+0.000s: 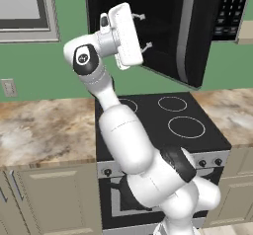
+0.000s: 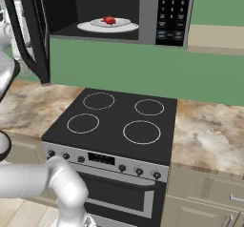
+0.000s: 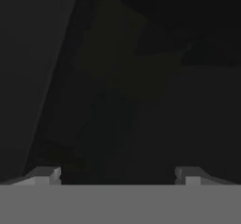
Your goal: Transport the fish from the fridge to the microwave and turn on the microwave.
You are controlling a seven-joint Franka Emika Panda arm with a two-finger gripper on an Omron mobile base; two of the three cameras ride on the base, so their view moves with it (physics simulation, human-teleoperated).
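Note:
The black microwave (image 2: 174,11) hangs above the stove with its door (image 2: 28,35) swung wide open to the left. Inside it, the small red-orange fish (image 2: 109,20) lies on a white plate (image 2: 95,27). My gripper (image 1: 144,31) is open and holds nothing. It is raised to the microwave's height and points at the dark outer face of the open door (image 1: 192,36), close to it. In the hand view the gripper (image 3: 117,176) faces a dark surface, its fingertips (image 3: 47,175) spread wide. The fridge is out of view.
A black four-ring stove (image 2: 119,121) with front knobs stands directly below the microwave. Marble counters run on both sides (image 1: 44,130) (image 2: 209,130). A framed window (image 1: 24,12) and a wall outlet (image 1: 8,87) are on the green wall at left.

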